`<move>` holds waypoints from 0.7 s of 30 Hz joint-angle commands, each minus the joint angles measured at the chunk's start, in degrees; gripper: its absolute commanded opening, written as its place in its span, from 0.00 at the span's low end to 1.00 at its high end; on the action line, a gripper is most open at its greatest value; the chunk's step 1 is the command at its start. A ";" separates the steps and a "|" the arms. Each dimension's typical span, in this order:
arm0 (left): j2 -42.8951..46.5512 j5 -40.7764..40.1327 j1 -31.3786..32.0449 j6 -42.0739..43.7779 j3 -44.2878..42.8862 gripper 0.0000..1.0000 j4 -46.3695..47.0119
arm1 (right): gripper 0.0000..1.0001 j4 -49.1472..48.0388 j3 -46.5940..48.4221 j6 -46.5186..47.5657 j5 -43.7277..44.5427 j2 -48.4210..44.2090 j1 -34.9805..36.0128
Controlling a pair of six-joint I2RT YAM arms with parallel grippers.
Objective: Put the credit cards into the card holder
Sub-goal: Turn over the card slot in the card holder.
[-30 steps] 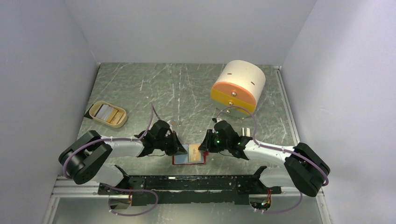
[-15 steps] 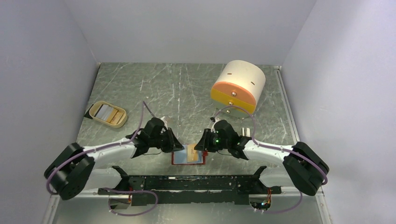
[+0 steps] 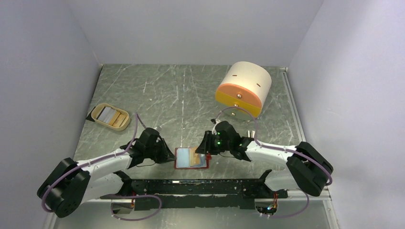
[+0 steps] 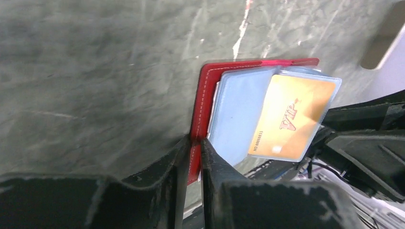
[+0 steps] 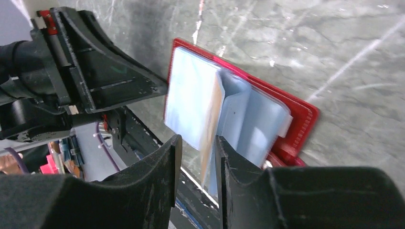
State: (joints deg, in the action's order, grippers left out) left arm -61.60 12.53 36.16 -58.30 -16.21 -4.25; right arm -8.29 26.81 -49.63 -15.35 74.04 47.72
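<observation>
The card holder point(image 3: 192, 158) lies open at the table's point(image 3: 191, 95) near edge, with a gold credit card point(image 4: 291, 119) in a pale blue pocket point(image 4: 236, 114). The left gripper point(image 4: 193, 145) straddles its red edge with narrow jaws; I cannot tell whether they pinch it. The right gripper point(image 5: 197, 143) stands slightly parted around the card's edge.
</observation>
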 commanded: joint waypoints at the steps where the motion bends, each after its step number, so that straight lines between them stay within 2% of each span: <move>1: -3.90 4.36 -0.36 -0.09 1.07 0.22 6.45 | 0.36 1.73 4.28 1.10 -0.52 2.13 1.88; 8: -5.15 8.12 -0.38 -1.09 2.53 0.20 12.94 | 0.39 2.03 5.60 0.63 0.36 3.11 3.43; 15: -5.52 9.38 -0.31 -0.59 0.27 0.18 12.44 | 0.39 3.93 7.04 1.54 2.08 4.31 3.80; 21: -0.62 5.86 -0.37 0.38 -3.08 0.20 6.01 | 0.39 8.53 7.21 3.38 6.15 2.79 3.84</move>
State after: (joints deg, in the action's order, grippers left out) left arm -65.14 19.66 36.10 -59.11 -15.57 4.16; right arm -3.90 32.97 -48.18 -13.06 78.04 51.22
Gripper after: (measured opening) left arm 0.195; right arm 0.386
